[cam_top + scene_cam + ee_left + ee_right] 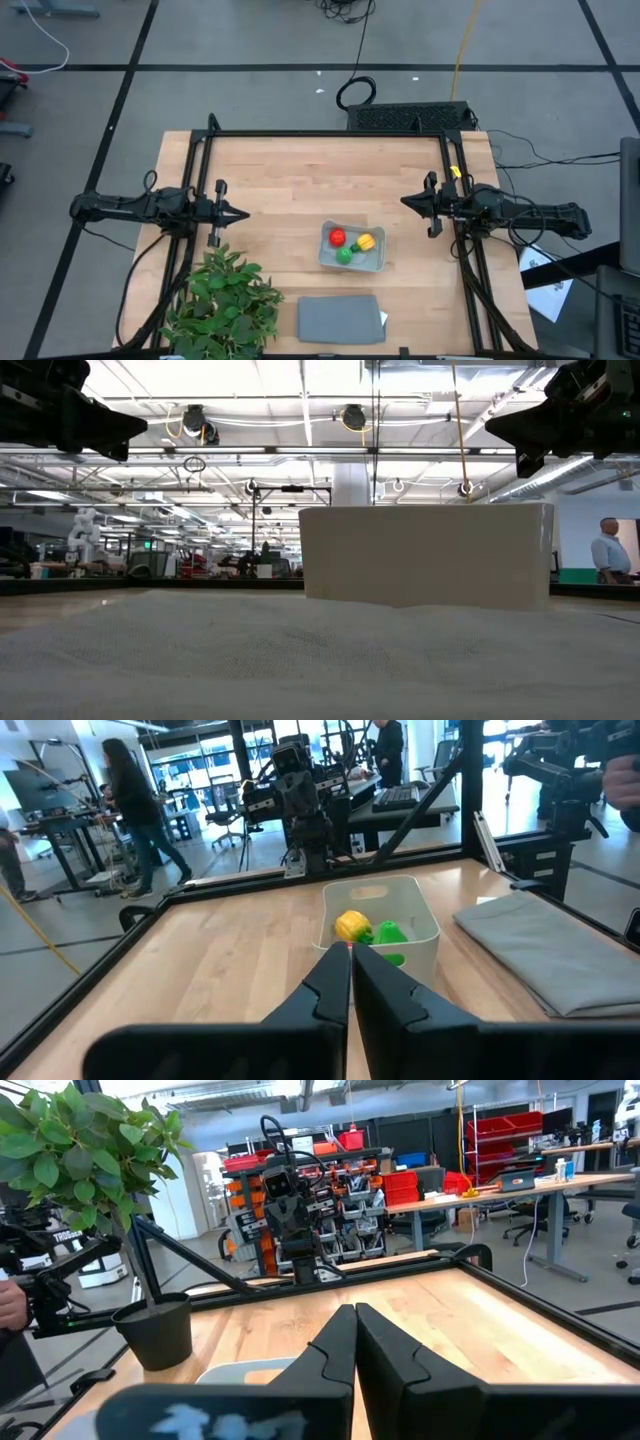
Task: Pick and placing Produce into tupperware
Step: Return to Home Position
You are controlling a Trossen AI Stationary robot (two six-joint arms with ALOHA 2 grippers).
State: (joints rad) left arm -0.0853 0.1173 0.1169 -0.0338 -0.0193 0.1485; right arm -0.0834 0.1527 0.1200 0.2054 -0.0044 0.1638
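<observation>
— Wooden table (300,170): we see the red piece (337,237), green piece (344,255) and yellow piece (366,241) inside the tupperware (370,263), centre-right.
— We've got the left gripper (243,213) and right gripper (405,201) at opposite sides, both jaws apparently together.

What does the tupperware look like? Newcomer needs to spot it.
From overhead, find the leafy plant at the bottom edge of the wooden table. Right of it, the tupperware is the small opaque tub just above the flat grey mat. Only it has walls and holds a red piece, a yellow piece and a green piece.
</observation>
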